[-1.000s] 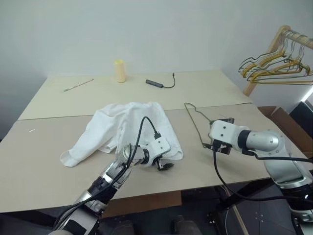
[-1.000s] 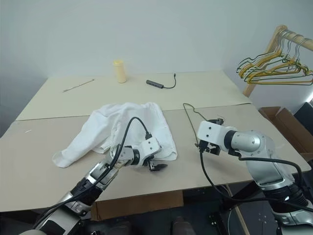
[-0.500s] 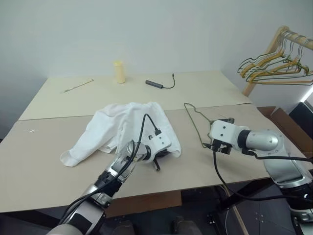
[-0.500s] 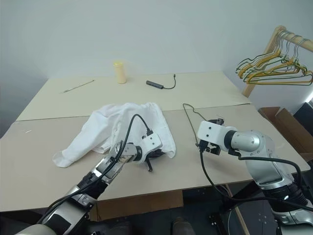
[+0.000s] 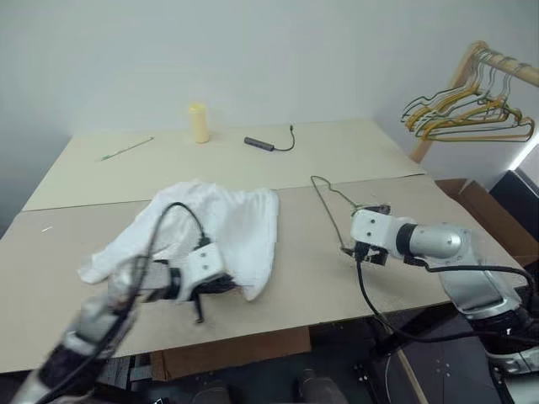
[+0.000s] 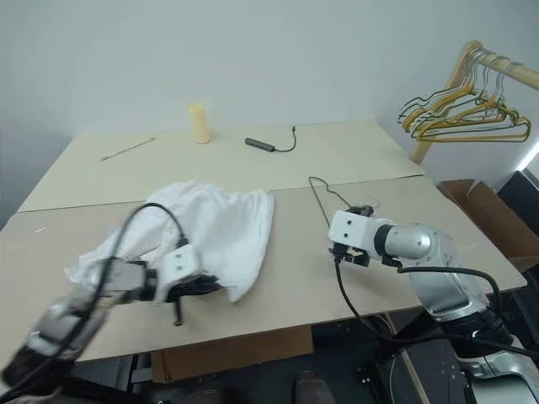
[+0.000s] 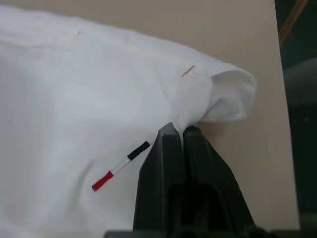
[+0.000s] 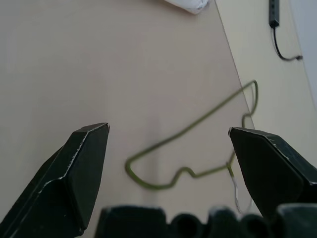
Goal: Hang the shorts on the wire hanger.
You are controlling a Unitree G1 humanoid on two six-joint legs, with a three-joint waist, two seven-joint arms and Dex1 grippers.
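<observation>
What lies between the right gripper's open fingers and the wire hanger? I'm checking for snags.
Bare tabletop. In the right wrist view, the right gripper stands open over the wire hanger, nothing between; the shorts lie apart.

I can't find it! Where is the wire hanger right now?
In the left eye view the wire hanger lies flat on the table, right of the shorts and just ahead of the open right gripper.

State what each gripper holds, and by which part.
The left gripper pinches the shorts at a folded edge; the right gripper holds nothing.
</observation>
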